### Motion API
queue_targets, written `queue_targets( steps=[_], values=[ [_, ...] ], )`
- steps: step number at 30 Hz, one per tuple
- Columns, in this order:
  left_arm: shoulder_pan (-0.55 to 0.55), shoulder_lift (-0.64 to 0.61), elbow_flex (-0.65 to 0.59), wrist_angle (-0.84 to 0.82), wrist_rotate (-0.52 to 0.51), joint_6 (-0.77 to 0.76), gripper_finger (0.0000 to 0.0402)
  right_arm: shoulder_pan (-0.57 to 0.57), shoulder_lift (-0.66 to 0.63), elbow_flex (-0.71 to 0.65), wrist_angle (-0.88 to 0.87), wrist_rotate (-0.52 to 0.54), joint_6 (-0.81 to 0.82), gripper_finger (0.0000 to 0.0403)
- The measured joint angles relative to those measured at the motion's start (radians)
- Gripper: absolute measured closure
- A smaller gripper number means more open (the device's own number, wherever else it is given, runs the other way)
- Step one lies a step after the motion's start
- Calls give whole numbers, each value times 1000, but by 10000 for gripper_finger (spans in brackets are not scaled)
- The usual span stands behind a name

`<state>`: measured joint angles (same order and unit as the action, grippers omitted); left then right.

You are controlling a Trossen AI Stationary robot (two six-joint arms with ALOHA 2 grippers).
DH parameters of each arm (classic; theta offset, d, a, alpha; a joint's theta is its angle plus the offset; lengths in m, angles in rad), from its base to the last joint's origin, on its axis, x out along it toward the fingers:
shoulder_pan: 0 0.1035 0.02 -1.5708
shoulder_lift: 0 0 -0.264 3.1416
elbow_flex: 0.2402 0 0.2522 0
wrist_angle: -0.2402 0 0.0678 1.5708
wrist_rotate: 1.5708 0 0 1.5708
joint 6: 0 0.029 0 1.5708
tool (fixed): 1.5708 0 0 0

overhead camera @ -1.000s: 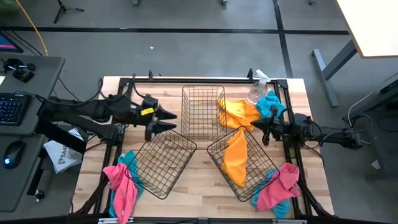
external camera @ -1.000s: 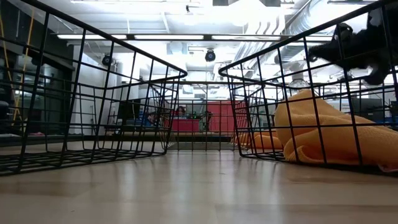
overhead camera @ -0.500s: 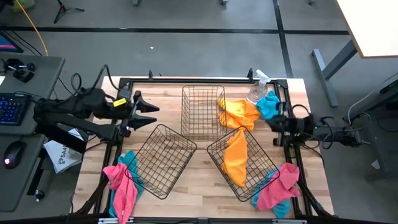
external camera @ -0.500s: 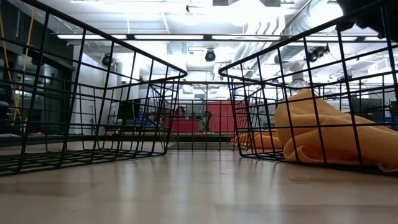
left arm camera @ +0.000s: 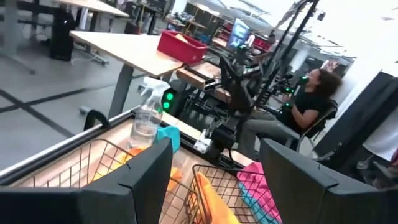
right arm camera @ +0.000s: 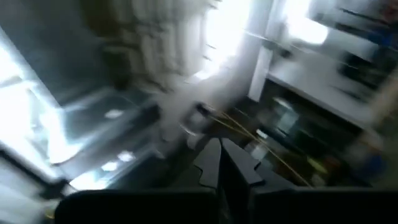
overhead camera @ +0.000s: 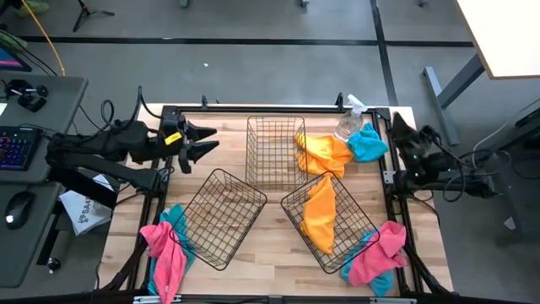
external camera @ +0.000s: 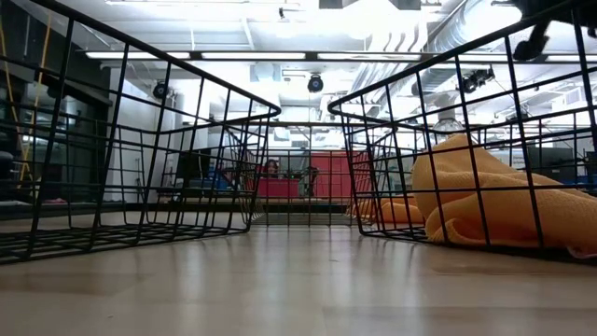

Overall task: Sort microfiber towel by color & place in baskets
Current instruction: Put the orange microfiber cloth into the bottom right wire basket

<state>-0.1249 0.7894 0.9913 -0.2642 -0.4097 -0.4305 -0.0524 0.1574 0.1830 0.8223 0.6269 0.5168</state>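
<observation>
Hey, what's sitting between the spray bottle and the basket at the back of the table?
In the high view, a yellow-orange towel lies between the spray bottle and the back basket, draped against that basket's side.

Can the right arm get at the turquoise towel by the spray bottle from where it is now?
Probably yes. The turquoise towel lies in the open beside the spray bottle, uncovered, and the right gripper, fingers shut, sits close by at the table's edge.

The right wrist view is blurred throughout, and both pink towels lie on the table.
</observation>
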Motion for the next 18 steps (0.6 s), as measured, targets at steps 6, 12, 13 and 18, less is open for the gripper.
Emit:
queue_targets(
  steps=[6, 12, 13, 18],
  values=[
    [0, 33, 0, -1, 1, -9, 172, -33, 313, 262, -232, -187, 111, 402],
    [0, 44, 0, -1, 4, -15, 172, -66, 670, 566, -575, -269, 36, 402],
    [-1, 43, 0, -2, 15, -25, 172, -73, 716, 619, -683, -269, 45, 402],
    [-12, 25, 0, -35, 120, -63, 172, -92, 891, 871, -1216, -268, 87, 397]
  ],
)
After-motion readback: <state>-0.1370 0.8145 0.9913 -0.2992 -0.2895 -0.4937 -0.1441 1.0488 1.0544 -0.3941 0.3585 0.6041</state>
